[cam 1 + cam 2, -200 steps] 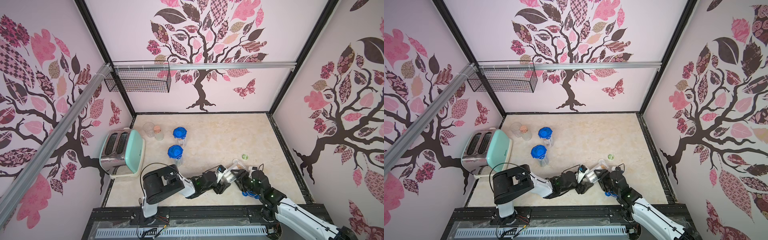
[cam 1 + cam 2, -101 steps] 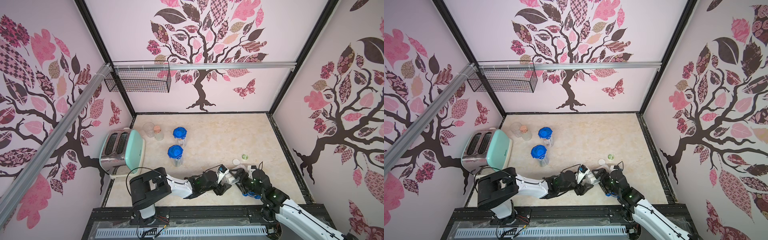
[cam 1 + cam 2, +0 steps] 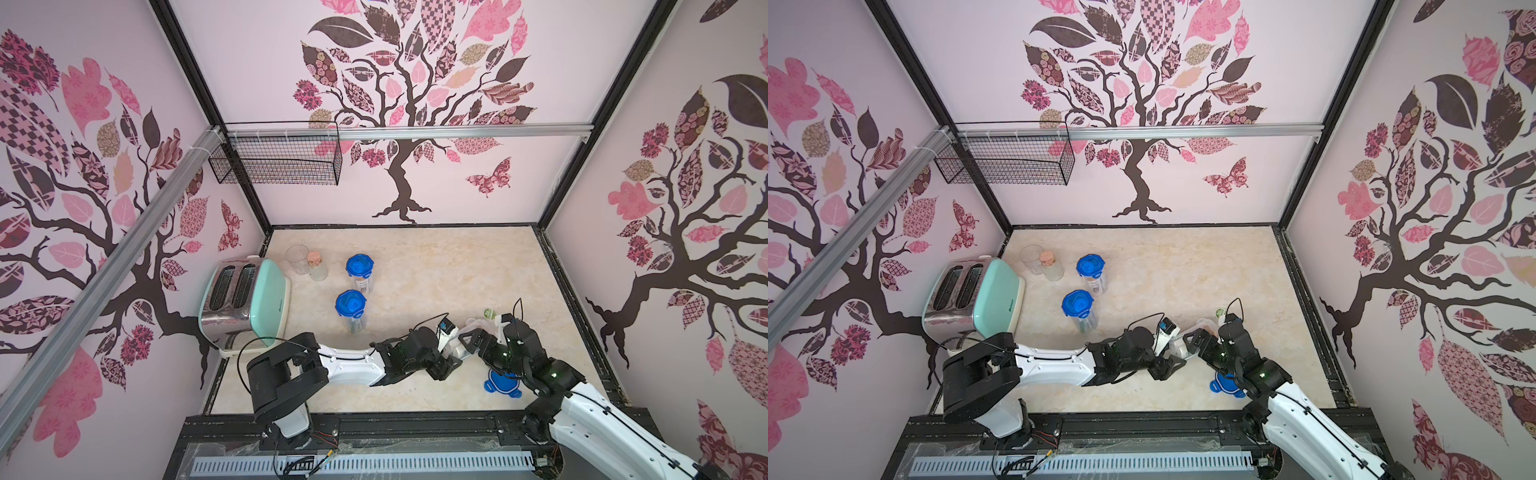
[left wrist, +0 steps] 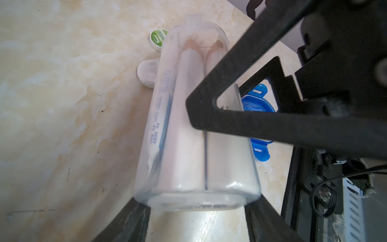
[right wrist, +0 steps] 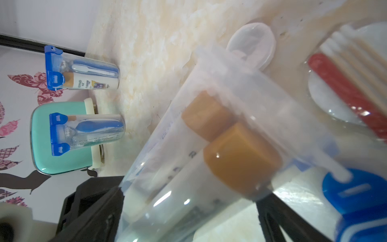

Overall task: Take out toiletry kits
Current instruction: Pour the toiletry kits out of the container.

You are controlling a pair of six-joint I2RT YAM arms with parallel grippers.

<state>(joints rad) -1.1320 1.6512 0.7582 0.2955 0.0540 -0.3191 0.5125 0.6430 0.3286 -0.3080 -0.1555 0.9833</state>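
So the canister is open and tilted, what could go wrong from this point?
1. The left gripper holds the clear canister tilted, gripping only near its base; pulling items might twist it loose.
2. The two yellow-capped bottles lie packed side by side at the mouth; the open right gripper could jam them instead of catching one.
3. The blue lid lies partly under the right arm and may get swept away.
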